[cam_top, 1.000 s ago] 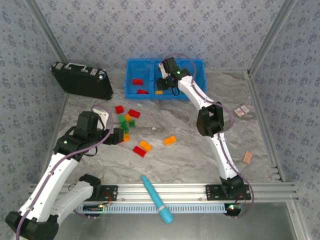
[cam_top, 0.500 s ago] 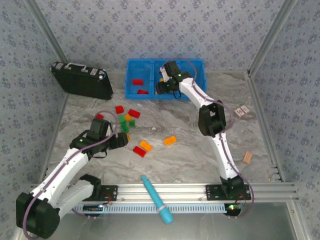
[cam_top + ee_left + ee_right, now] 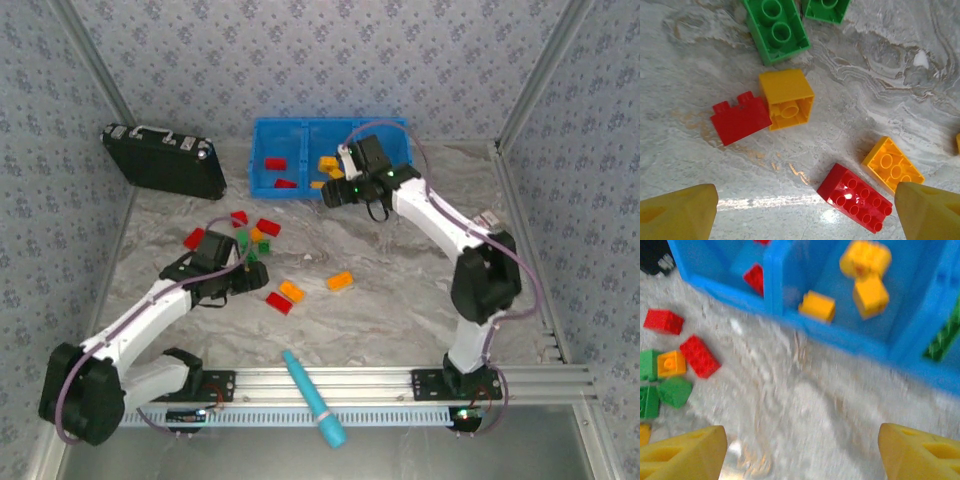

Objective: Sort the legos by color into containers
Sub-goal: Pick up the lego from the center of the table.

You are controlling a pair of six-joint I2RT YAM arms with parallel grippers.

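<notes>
The blue bin stands at the back. Its left compartment holds red bricks, the middle one orange bricks, the right one a green brick. My right gripper hangs open and empty over the table, just in front of the bin. My left gripper is open low over loose bricks. A red brick lies between its fingers, toward the right one. An orange brick, a yellow brick, a small red brick and green bricks lie beyond.
A black case lies at the back left. A light-blue tool rests near the front rail. Two small wooden blocks sit at the right. An orange brick lies alone mid-table.
My right gripper has pulled back out of the bin toward the table, and another orange brick now lies in the middle compartment. My left gripper has moved right and down over the loose bricks.
</notes>
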